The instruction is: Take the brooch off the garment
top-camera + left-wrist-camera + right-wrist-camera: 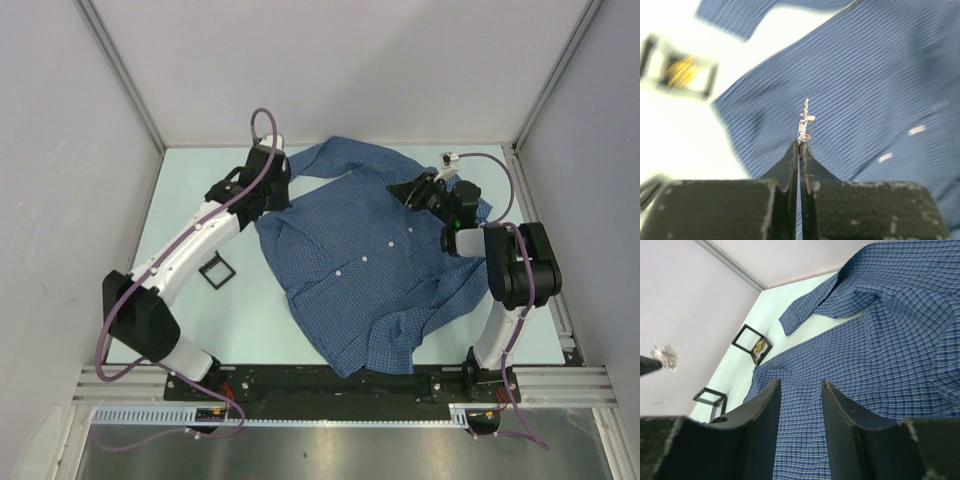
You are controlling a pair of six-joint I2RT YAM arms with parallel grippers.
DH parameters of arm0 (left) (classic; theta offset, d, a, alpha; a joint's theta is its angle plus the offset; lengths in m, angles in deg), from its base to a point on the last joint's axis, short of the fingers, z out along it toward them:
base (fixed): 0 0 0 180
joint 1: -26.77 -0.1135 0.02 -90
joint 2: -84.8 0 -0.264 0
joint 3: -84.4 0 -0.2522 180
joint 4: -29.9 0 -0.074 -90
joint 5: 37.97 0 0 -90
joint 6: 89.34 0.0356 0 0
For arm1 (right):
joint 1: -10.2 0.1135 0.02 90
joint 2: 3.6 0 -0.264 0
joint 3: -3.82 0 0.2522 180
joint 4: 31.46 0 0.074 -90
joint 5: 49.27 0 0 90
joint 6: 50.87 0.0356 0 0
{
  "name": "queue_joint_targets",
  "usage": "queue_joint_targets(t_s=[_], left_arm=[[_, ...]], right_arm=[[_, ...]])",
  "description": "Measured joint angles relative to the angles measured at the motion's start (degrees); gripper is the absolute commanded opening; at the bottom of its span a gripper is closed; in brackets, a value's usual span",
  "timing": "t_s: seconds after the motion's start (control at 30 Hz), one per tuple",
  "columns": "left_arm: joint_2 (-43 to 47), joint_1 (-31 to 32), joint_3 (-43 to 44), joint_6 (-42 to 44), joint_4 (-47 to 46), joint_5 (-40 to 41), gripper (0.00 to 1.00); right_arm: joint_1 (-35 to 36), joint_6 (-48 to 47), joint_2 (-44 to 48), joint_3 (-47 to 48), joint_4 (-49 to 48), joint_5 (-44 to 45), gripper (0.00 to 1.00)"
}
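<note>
The blue checked shirt (350, 260) lies spread on the table, and also shows in the left wrist view (875, 75) and the right wrist view (880, 340). My left gripper (800, 144) is shut on a small silvery brooch (804, 122), pinched at its lower end. In the right wrist view the brooch (665, 356) hangs in the air, clear of the cloth. In the top view the left gripper (265, 203) is over the shirt's left edge. My right gripper (398, 192) is open and empty (800, 382), above the shirt's upper right part.
A black frame box (217, 271) stands on the table left of the shirt. The right wrist view shows two such boxes: one holding a gold piece (752, 344) and one nearer (710, 396). The gold piece's box shows in the left wrist view (682, 72). Walls enclose the table.
</note>
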Motion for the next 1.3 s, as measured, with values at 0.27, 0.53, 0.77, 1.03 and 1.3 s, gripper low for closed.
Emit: queue_joint_targets(t_s=[0.27, 0.53, 0.77, 1.03, 1.3], left_arm=[[5.35, 0.13, -14.45, 0.94, 15.72, 14.69, 0.00], [-1.40, 0.39, -16.37, 0.42, 22.93, 24.81, 0.00], [-12.26, 0.79, -16.50, -2.08, 27.26, 32.81, 0.00], [-14.38, 0.79, -16.48, -2.56, 27.19, 38.88, 0.00], [-17.55, 0.74, -16.48, -2.08, 26.62, 41.51, 0.00]], right_arm=[[2.05, -2.27, 2.12, 0.00, 2.03, -0.09, 0.42], [1.60, -2.60, 2.38, 0.00, 3.15, -0.11, 0.42], [0.39, -2.08, 2.38, 0.00, 3.15, -0.24, 0.41], [-0.37, -0.48, 2.38, 0.00, 1.75, -0.66, 0.41], [-0.48, 0.48, 2.36, 0.00, 1.03, -1.03, 0.41]])
